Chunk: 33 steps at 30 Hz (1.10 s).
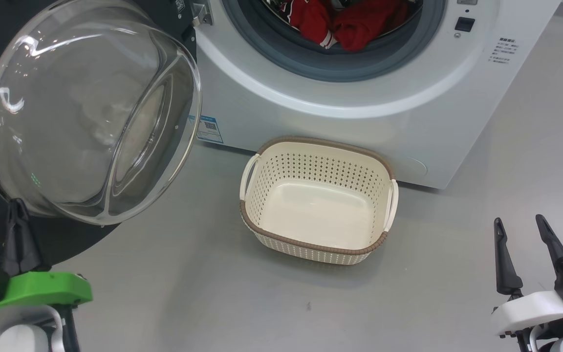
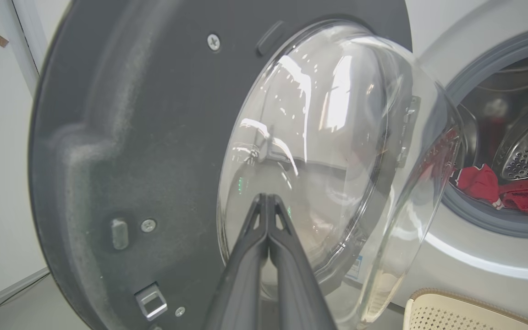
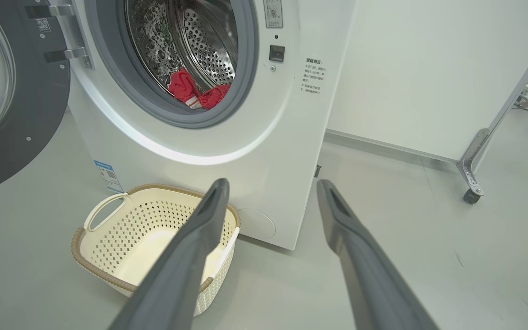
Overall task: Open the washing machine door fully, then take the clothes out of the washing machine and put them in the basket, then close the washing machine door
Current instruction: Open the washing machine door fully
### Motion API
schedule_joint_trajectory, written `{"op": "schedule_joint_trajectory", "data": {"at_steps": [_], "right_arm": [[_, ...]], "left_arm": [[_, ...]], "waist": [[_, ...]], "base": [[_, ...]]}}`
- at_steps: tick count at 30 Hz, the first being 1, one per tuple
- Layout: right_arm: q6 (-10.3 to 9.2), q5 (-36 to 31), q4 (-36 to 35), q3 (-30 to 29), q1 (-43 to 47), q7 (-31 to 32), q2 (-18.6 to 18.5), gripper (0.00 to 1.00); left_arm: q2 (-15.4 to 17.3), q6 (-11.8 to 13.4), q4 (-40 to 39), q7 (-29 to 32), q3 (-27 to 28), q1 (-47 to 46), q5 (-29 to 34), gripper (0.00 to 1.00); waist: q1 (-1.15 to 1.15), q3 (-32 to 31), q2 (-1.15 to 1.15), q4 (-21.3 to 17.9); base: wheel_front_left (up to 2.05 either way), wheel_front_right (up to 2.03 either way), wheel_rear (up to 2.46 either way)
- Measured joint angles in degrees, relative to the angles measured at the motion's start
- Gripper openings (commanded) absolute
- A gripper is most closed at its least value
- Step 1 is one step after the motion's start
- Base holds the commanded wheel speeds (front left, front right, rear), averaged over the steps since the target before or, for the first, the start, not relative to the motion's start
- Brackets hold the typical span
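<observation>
At the far side of the floor, the washing machine (image 1: 359,122), white, mouth uncovered, grey gasket and steel drum exposed. To its left, hinged and standing wide open, the washing machine door (image 1: 91,112), dark inner face and bulging glass bowl turned towards the robot.

On the floor just in front of the machine's foot, below the mouth, the basket (image 1: 311,243), upright, nothing in it. Inside the drum, bunched at the lower lip of the gasket, the clothes (image 1: 355,22), red with a striped edge.

At the near left of the floor, the left gripper (image 1: 16,203), fingers pressed together on nothing, tips up at the lower rim of the glass bowl; touching it or merely close, impossible to tell. At the near right, the right gripper (image 1: 519,221), fingers spread wide and empty, well apart from machine and basket, pointed towards the basket and the machine's front.

Judged to be at the end of the first step: door apparently as far open as needed, unloading not yet begun.

Next, probably: draw the left arm clear of the glass, carry the spread right gripper up and into the mouth, pinch the red cloth near the gasket, lift over the lip without snagging, and lower into the basket.
</observation>
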Motion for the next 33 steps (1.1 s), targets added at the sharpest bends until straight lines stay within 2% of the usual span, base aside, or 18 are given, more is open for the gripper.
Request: {"op": "schedule_joint_trajectory", "data": {"at_steps": [4, 11, 28, 29, 30, 31, 33], "right_arm": [[0.01, 0.0, 0.27, 0.54, -0.02, -0.29, 0.42, 1.0], [0.11, 0.0, 1.4, 1.79, -0.24, -0.54, 1.52, 1.0], [1.05, 0.0, 3.13, 3.76, -1.35, -1.43, 2.68, 1.0], [1.18, 0.0, 3.13, 3.82, -1.4, -1.44, 2.72, 1.0], [1.27, 0.0, 3.14, 3.89, -1.44, -1.44, 2.79, 1.0], [1.26, 0.0, 3.14, 3.89, -1.44, -1.44, 2.89, 1.0], [1.27, 0.0, 3.21, 3.94, -1.45, -1.47, 3.0, 1.0]], "left_arm": [[-0.59, -0.35, -2.9, -0.29, -2.6, 2.43, 0.9, 0.0], [-1.56, -3.28, -4.72, 0.25, -9.61, 6.37, 1.18, 0.0], [-1.58, -3.49, -5.57, 3.3, -14.78, 9.4, 1.49, 0.0], [-1.58, -3.46, -5.57, 3.32, -14.88, 9.43, 1.49, 0.03], [-1.58, -3.42, -5.57, 3.34, -14.9, 9.45, 1.51, 0.11], [-1.58, -3.35, -5.57, 3.38, -14.95, 9.48, 1.53, 0.29], [-1.58, -3.0, -5.55, 3.79, -14.95, 9.53, 1.55, 0.51]], "waist": [[0.0, -0.48, 0.0, -0.93], [0.0, -1.44, 0.0, -3.3], [0.0, -3.57, 0.0, -12.62], [0.0, -3.65, 0.0, -13.16], [0.0, -3.73, 0.0, -13.68], [0.0, -3.81, 0.0, -14.2], [0.0, -3.99, 0.0, -15.17]], "base": [[0.0, 0.0, 0.0], [0.0, 0.0, 0.0], [0.0, 0.0, 0.0], [0.0, 0.0, 0.0], [0.0, 0.0, 0.0], [0.0, 0.0, 0.0], [0.0, 0.0, 0.0]]}}
